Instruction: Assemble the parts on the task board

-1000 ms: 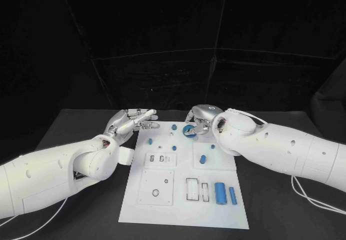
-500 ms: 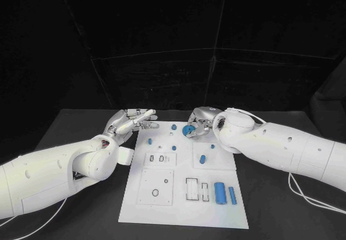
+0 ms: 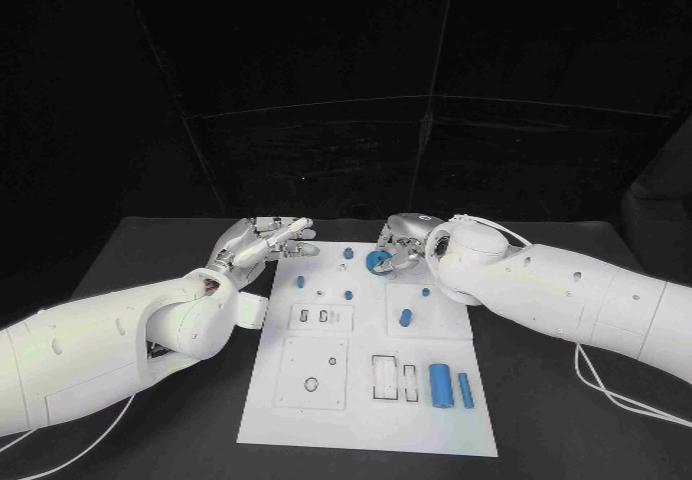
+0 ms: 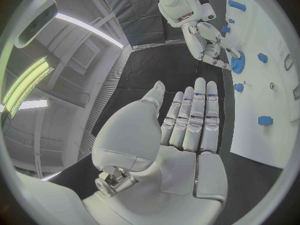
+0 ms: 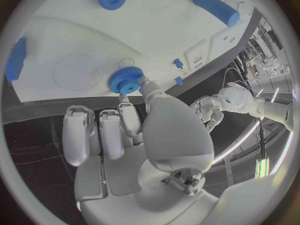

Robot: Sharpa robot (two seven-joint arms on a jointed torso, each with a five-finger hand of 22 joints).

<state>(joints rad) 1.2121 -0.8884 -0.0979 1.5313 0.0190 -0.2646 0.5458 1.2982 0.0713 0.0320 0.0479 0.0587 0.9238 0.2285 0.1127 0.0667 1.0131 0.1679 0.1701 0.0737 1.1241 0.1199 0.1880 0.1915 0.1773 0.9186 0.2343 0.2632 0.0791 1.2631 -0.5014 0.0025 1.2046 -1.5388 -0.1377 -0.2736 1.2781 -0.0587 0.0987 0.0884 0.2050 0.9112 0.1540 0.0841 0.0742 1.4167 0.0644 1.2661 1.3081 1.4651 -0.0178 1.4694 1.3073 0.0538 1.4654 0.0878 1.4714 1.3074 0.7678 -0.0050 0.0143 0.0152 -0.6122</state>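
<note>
Gear [image 3: 378,261], blue and toothed round its rim with a raised hub in the middle, sits pinched in the fingertips of the right hand [image 3: 402,241] above the far end of the white board [image 3: 289,420]; the right wrist view shows it [image 5: 127,81] held between thumb and a finger, the other fingers of that hand [image 5: 134,135] curled in beside it. Left hand [image 3: 264,243] hangs just off the board's far left corner, holding nothing, its fingers [image 4: 195,116] straight and side by side with the thumb apart. On the board stand several small blue pegs [image 3: 300,282] near the far end, an oval blue piece [image 3: 405,319] at the right, and two blue cylinders [image 3: 441,385] lying side by side near the right edge toward the near end. Rectangular slots [image 3: 385,378] and a small oval hole [image 3: 312,385] are cut in the near half. Black table [image 3: 144,250] lies bare to both sides of the board, wider at the left. No writing or label can be read anywhere on the board or the parts.
</note>
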